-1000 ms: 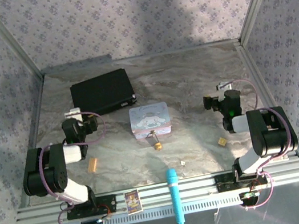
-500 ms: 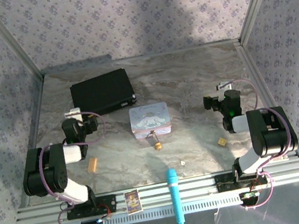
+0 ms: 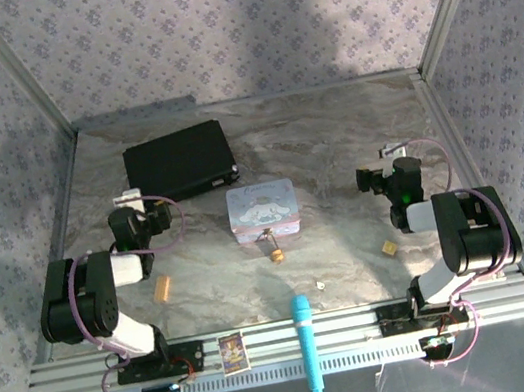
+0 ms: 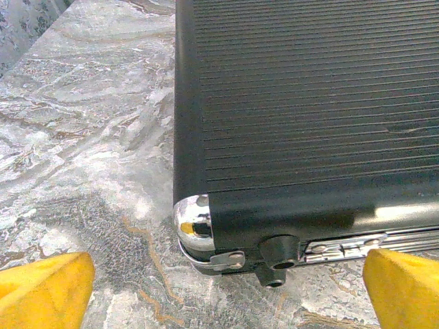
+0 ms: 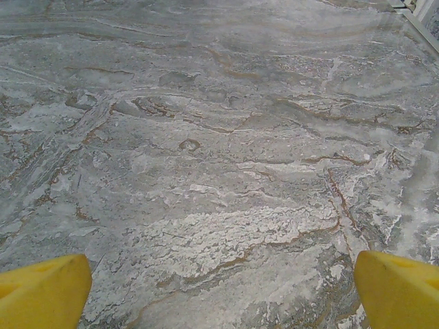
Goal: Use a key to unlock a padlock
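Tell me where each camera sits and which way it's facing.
Top external: above and behind the arms, looking down on the table; both arms, left hand and right hand.
Left wrist: on the left arm, facing a corner of the black case; yellow fingertips at the bottom.
Right wrist: on the right arm, facing the marble table; yellow fingertips at the bottom.
Shared: top and left wrist both show the case.

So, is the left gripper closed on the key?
No, the left gripper is wide open and empty, facing the black case's corner.
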Robot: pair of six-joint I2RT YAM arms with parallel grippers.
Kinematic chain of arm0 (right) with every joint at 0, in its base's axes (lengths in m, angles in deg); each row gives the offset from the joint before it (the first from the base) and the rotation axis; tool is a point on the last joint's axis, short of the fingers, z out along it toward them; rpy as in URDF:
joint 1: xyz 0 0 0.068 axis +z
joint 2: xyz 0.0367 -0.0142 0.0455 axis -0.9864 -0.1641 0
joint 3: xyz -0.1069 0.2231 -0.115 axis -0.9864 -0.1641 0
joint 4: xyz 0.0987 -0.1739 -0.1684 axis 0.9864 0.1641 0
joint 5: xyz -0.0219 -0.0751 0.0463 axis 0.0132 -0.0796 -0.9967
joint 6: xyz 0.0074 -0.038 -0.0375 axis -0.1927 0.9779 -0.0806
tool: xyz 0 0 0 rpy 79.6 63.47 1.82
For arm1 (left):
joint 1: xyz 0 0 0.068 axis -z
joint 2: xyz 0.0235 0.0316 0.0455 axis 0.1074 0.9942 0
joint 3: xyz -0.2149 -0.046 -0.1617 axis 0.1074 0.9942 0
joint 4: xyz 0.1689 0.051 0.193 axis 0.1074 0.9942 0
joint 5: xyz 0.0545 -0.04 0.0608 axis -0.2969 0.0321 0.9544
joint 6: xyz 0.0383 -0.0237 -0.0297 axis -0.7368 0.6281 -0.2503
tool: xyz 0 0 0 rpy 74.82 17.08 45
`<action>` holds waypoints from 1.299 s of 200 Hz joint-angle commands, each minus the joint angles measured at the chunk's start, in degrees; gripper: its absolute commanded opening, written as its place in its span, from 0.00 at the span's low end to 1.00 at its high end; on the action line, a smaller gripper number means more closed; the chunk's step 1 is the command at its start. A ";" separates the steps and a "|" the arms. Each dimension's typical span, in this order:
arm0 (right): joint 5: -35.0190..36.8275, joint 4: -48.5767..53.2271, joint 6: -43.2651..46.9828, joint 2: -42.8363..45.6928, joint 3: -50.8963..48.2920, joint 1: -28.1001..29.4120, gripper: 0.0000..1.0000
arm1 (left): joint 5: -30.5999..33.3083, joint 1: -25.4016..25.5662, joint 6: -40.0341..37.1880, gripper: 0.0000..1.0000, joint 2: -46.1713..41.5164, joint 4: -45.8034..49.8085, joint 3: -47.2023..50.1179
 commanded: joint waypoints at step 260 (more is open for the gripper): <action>-1.17 79.60 -42.93 39.05 10.85 47.26 0.75 | -18.77 38.71 49.06 1.00 -43.16 60.18 -10.20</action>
